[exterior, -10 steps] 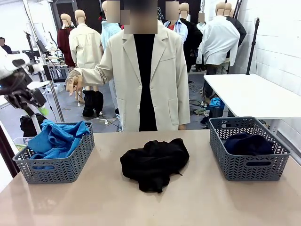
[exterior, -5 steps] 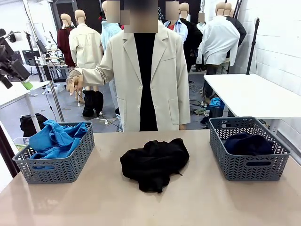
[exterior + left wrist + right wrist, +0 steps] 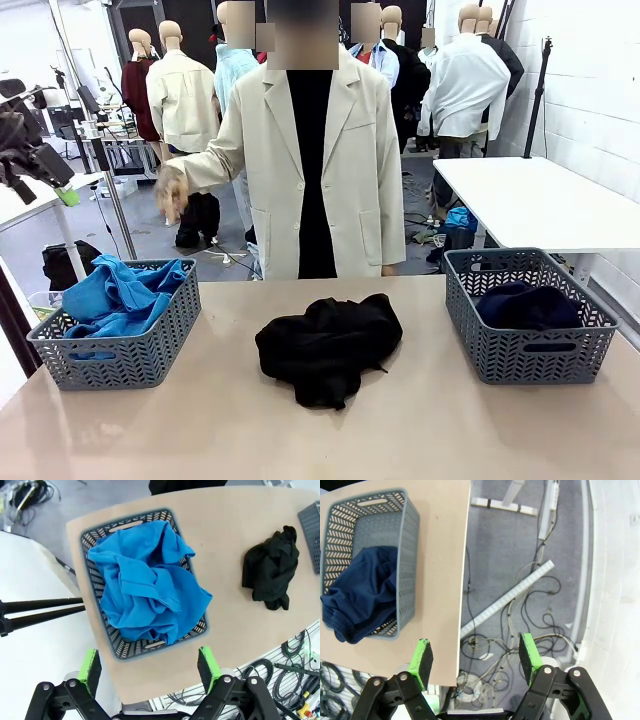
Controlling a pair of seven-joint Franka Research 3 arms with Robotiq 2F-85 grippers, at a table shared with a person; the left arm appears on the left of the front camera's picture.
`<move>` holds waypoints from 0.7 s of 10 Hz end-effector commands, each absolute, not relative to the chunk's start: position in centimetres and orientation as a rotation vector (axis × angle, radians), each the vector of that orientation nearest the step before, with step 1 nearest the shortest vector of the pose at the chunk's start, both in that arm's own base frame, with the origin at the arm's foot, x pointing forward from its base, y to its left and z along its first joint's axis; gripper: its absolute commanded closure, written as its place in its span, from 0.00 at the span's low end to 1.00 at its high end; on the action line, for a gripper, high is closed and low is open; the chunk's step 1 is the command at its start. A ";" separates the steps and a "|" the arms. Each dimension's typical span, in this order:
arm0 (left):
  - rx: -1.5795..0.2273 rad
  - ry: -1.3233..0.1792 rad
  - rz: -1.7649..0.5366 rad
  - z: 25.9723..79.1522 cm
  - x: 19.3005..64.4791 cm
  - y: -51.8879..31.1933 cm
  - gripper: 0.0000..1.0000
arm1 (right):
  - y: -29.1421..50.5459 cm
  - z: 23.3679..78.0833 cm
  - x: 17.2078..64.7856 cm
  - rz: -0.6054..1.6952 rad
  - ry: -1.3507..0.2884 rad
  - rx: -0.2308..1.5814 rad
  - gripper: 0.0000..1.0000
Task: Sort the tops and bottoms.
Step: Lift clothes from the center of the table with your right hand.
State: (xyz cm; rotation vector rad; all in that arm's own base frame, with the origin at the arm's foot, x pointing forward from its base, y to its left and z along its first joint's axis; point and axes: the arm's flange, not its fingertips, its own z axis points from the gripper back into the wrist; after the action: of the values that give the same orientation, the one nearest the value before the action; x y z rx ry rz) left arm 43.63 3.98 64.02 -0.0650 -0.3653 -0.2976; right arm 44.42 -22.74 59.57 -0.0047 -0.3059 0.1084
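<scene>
Step in hand: one crumpled black fabric garment [image 3: 329, 347] is lying unsorted in the middle of the beige table [image 3: 420, 430], so I am judging the next pick to be that one.
Doing it well: whichever arm is going for it should be coming down over the heap's thickest fold and pinching deep, so the whole piece is lifting clear instead of trailing; telling top from bottoms while it is bunched is hard, so shaking it out may be helping.
Left basket: the grey woven plastic basket near the left edge [image 3: 128, 352] is holding a heap of bright blue cloth [image 3: 150, 587], piling above the rim.
Right basket: the matching grey plastic basket near the right edge [image 3: 527, 357] is holding a dark navy garment [image 3: 360, 597], sitting low inside.
Left gripper [image 3: 150, 667]: hanging high above the blue basket, jaws standing wide, carrying nothing.
Right gripper [image 3: 476, 657]: hovering over the table's right edge beside the navy basket, jaws apart, carrying nothing.
</scene>
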 end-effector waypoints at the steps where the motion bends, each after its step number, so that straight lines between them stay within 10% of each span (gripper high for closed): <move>1: -0.045 -0.349 -0.341 65.9 41.7 6.1 0.00 | -22.6 59.6 44.3 0.116 -0.294 -0.019 0.14; 7: -0.022 -0.401 -0.303 68.0 38.9 9.9 0.00 | -9.1 62.0 49.5 0.485 -0.322 -0.001 0.14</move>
State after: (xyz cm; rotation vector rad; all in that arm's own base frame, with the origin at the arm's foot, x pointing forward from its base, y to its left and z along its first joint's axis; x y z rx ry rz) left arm 38.28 11.10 68.26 -0.0206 -0.4075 -0.3033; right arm 47.95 -12.38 61.22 -0.0146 -0.3216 0.3586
